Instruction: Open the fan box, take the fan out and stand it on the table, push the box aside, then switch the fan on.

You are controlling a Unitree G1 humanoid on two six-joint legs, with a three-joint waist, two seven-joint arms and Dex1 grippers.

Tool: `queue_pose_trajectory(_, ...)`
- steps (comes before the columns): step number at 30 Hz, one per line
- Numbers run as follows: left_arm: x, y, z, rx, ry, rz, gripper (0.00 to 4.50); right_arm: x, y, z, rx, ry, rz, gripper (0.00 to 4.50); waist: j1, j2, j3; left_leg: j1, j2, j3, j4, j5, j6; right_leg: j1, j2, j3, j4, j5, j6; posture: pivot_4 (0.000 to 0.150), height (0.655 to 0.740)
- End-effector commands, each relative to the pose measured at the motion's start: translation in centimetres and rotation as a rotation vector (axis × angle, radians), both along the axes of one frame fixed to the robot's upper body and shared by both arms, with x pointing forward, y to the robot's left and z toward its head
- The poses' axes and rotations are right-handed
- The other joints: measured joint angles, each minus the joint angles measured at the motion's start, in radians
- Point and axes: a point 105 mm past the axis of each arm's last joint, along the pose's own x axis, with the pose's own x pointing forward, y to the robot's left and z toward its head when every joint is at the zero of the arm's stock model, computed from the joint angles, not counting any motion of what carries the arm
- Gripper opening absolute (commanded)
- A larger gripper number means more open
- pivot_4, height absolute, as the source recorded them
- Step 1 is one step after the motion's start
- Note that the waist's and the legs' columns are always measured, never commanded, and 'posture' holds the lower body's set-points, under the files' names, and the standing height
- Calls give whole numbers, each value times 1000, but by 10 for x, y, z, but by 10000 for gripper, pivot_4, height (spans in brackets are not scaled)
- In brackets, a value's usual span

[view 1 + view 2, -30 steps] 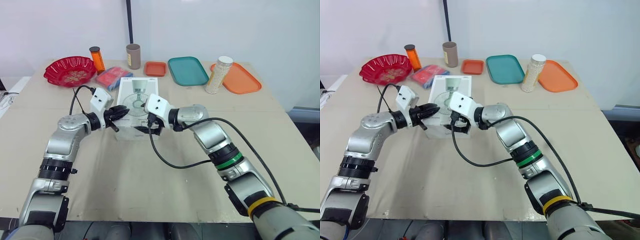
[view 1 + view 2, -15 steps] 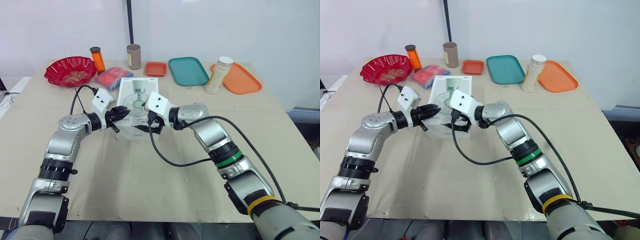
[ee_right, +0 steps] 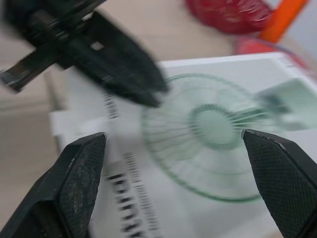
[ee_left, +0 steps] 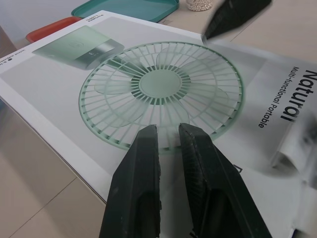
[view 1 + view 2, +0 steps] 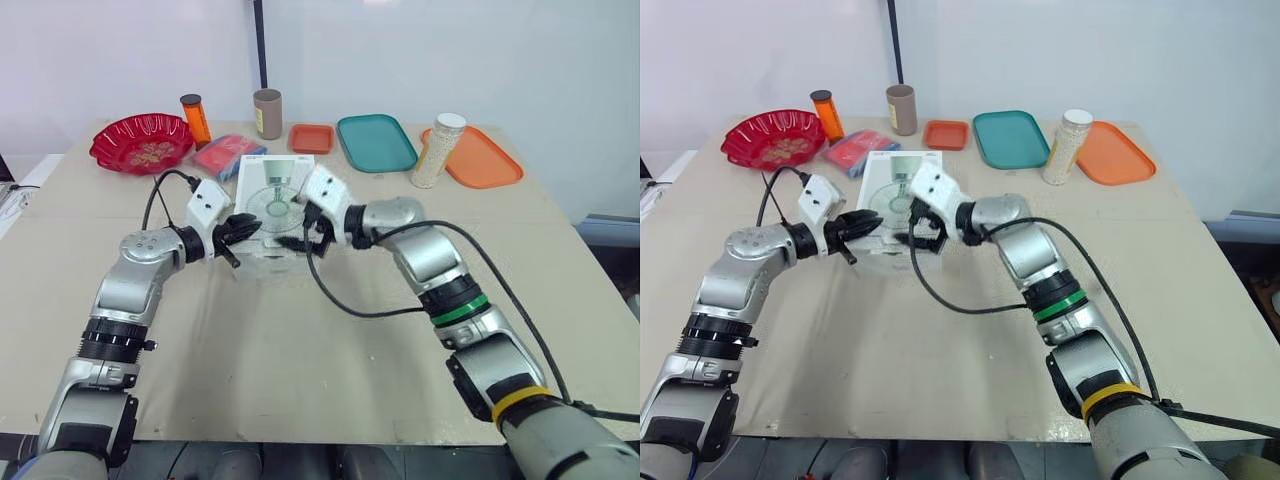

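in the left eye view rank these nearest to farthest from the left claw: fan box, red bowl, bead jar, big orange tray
From the left claw:
1. fan box, right at its tips, middle.
2. red bowl, back left.
3. bead jar, back right, at the tray's left end.
4. big orange tray, just past the jar, farthest right.
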Motion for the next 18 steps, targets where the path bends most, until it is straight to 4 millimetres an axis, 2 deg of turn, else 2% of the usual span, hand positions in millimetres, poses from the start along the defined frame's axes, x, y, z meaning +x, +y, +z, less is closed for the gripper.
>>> queue_pose_trajectory(1, -5, -1, -30, 43, 100, -12, 8033, 4, -1, 20, 68, -20, -33, 45000, 0, 1, 0, 0, 0, 0, 0, 0, 0, 0, 0, 0, 0, 0, 0, 1500, 7400)
queue_pose_trajectory(5, -6, -1, -31, 48, 101, -12, 8033, 5, -2, 27, 111, -3, -48, 45000, 0, 1, -1, 0, 0, 0, 0, 0, 0, 0, 0, 0, 0, 0, 0, 1500, 7400)
queue_pose_trajectory(7, -5, 0, -30, 50, 98, -10, 8033, -3, -4, 26, 132, 27, -7, 45000, 0, 1, -1, 0, 0, 0, 0, 0, 0, 0, 0, 0, 0, 0, 0, 1500, 7400)
queue_pose_trajectory(9, -4, 1, -28, 50, 94, -8, 8033, -18, -6, 17, 124, 64, 63, 45000, 1, 1, -1, 0, 0, 0, 0, 0, 0, 0, 0, 0, 0, 0, 0, 1500, 7400)
queue_pose_trajectory(12, -3, 5, -21, 48, 81, -4, 8033, -51, -21, -6, 81, 129, 190, 45000, 2, 1, -1, 0, 0, -1, 0, -1, 1, 1, 0, -1, -2, 0, 1, 1500, 7400)
queue_pose_trajectory(14, -3, 7, -17, 47, 76, -4, 8033, -66, -29, -15, 65, 151, 229, 45000, 1, 1, -1, 0, -1, -2, 0, -1, 1, 2, 0, -1, -2, 0, 1, 1500, 7400)
queue_pose_trajectory(18, -4, 8, -14, 55, 72, -17, 8033, -76, -37, -32, 33, 194, 227, 45000, -9, 2, -1, 1, 0, -2, 0, 0, 1, 2, 1, -1, 0, 0, 0, 1500, 7400)
